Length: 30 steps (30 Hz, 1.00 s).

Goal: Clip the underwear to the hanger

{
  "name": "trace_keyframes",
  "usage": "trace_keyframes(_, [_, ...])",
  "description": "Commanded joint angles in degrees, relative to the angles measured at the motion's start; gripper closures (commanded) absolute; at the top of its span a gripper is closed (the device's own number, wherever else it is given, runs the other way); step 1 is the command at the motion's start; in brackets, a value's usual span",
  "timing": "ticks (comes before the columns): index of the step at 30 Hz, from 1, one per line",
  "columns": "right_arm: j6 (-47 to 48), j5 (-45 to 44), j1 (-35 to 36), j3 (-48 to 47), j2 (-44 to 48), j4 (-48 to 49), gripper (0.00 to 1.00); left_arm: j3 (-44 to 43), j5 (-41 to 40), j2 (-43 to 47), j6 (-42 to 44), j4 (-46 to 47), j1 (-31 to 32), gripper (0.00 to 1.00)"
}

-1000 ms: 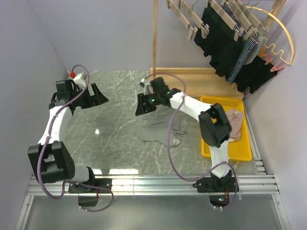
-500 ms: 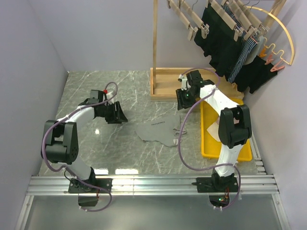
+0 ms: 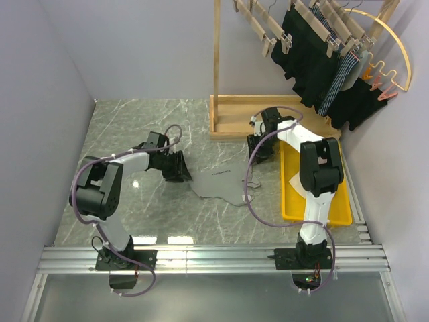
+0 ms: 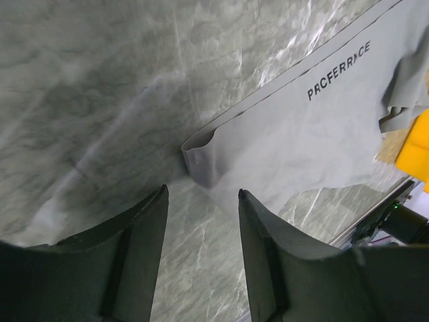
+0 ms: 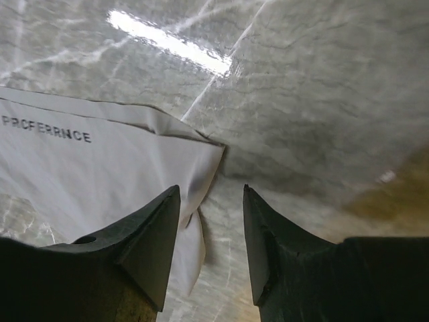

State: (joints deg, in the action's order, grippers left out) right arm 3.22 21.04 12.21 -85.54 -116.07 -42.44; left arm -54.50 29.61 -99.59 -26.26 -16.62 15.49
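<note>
The light grey underwear [image 3: 218, 182] lies flat on the marble table, its waistband printed with dark letters. My left gripper [image 3: 182, 169] is open and low at the underwear's left waistband corner [image 4: 201, 161], with the fingertips just short of it [image 4: 201, 194]. My right gripper [image 3: 257, 151] is open at the right waistband corner [image 5: 204, 161], with the left finger over the fabric edge [image 5: 211, 191]. Pale wooden clip hangers [image 3: 260, 25] hang on the rack at the top. Some of them are bare.
The wooden rack post [image 3: 216, 60] and its base [image 3: 231, 124] stand behind the underwear. Black garments [image 3: 315, 60] hang on other hangers beside a yellow hoop hanger [image 3: 395, 47]. A yellow tray [image 3: 338, 208] sits on the right, under my right arm.
My left arm has swung right and come down at the underwear's left corner. My right arm left the middle, went back towards the rack, then came down at the right corner.
</note>
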Motion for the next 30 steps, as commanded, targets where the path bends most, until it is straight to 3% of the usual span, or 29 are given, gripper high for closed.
trace_keyframes(1, [-0.41, 3.04, -0.43, -0.07, -2.14, 0.07, 0.50, -1.13, -1.57, -1.39, -2.12, 1.59, 1.47, 0.50])
trace_keyframes(6, [-0.67, 5.32, -0.69, 0.98, -2.58, 0.69, 0.52, -2.89, -2.62, -4.38, -3.36, 0.63, 3.58, 0.53])
trace_keyframes(9, [-0.59, 6.29, -0.78, 1.51, -2.58, 0.77, 0.53, -5.17, -4.37, -6.84, -3.45, -0.95, 3.67, 0.62])
trace_keyframes(12, [-0.76, 6.82, -1.57, 2.74, -1.00, 1.65, 0.49, -8.07, -7.53, -8.34, -1.96, -3.76, 3.50, 0.82])
trace_keyframes(13, [-0.85, 7.09, -1.66, 2.83, -0.22, 1.74, 0.48, -9.03, -8.50, -8.16, -0.56, -4.73, 3.32, 0.95])
trace_keyframes(14, [-1.20, 7.26, -2.01, 2.83, 0.23, 1.74, 0.47, -9.39, -9.38, -7.73, 0.15, -6.74, 2.80, 0.99])
trace_keyframes(22, [-3.14, 8.31, -3.24, 4.32, 4.01, 5.52, 0.49, -8.70, -21.33, -0.70, 12.45, -16.51, -1.16, 1.00])
trace_keyframes(30, [-9.55, 12.54, -0.26, 0.73, -0.99, 10.09, 0.52, -7.46, -20.21, -1.74, 14.13, -17.21, -1.51, 1.00])
